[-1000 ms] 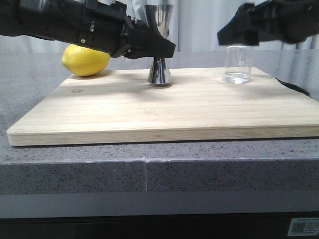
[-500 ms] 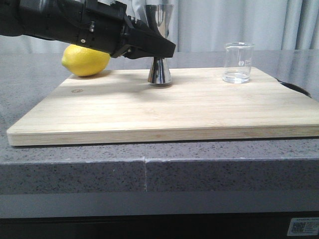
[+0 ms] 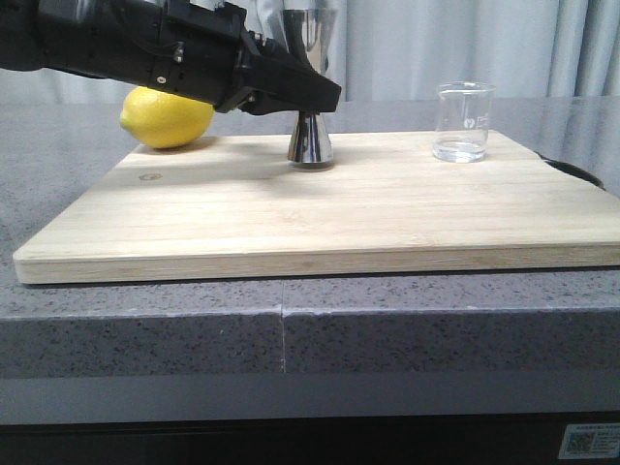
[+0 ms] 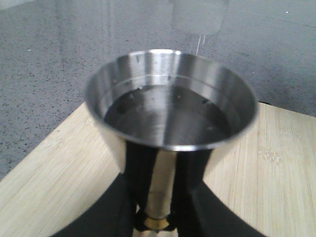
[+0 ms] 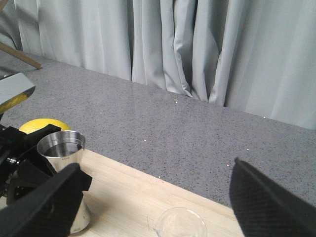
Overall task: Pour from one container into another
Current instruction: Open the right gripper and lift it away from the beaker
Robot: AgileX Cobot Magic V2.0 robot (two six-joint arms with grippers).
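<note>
Steel jigger (image 3: 310, 136) pinched at waist by left gripper (image 3: 308, 97); glass cup (image 3: 464, 122) standing free.

Jigger, one: upright on cutting board (image 3: 320, 208), gripped between left jaws, presumably steadied to receive the pour; bowl looks dark, possibly wet, hard to tell. Cup, one: well apart from left jaws, beneath right gripper (image 5: 158, 207), jaws spread wide above it, touching nothing. Lemon (image 3: 167, 117), one: behind left arm, unused.

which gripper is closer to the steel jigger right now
Left. The left gripper has its fingers around the jigger at its waist. The right gripper is open, raised above the glass cup, off to the jigger's right.
</note>
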